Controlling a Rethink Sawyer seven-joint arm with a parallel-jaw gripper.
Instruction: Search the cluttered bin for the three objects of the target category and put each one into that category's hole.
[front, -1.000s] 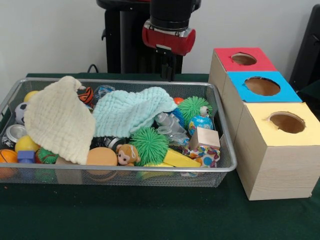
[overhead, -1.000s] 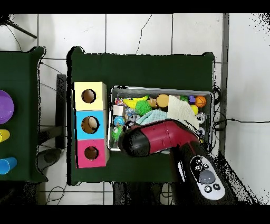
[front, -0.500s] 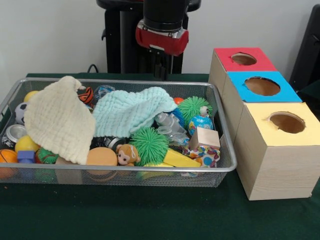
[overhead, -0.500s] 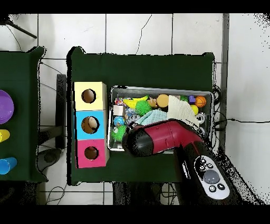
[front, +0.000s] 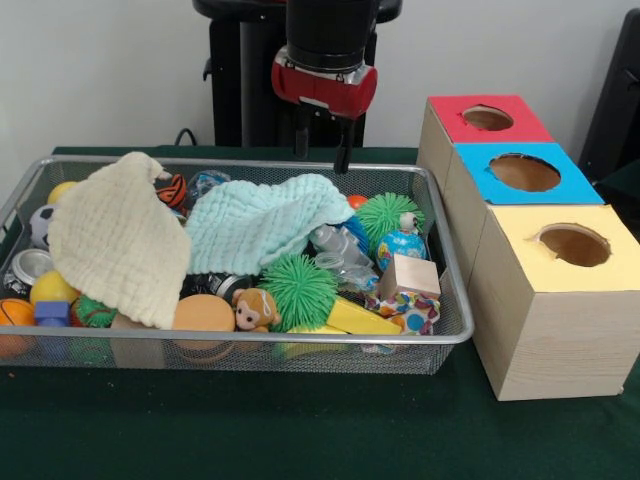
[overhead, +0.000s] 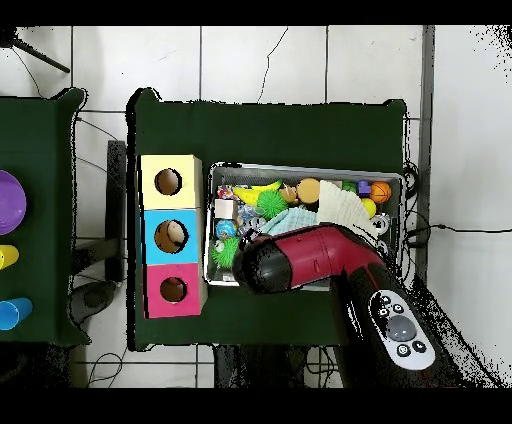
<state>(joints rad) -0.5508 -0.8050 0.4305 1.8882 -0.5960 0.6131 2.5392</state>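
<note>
**Three targets somewhere in a packed bin, tool empty by its back edge**

One big wire mesh bin (front: 455, 300) takes up most of the desk (front: 300, 430), right by the tool (front: 322, 152). Off to the side of the tool sit the three boxes, each with a hole: yellow-topped box (front: 560, 300), blue-topped box (front: 525, 172), red-topped box (front: 487, 118). The target category isn't stated, so I can't say which hole counts.

Two cloths cover loads of the pile. The cream cloth (front: 115, 235) sits well off to one side of the tool, the mint cloth (front: 260, 220) just in front of it. Both are limp and light, so pinch a bunched fold and drag them off; whatever's underneath is hidden for now.

Next down: two spiky green balls (front: 298, 288), squishy and easy to grip anywhere. The yellow wedge (front: 358, 318) and wooden cube (front: 412, 274) look stiff, so take them across flat faces. The crinkly clear plastic (front: 340, 250) could slip. The small globe ball (front: 402, 245) and monkey toy (front: 255, 308) are the small stuff, nearer the camera than the tool.

The tool itself has its two fingers apart, holding nothing, low by the bin's back edge.
</note>
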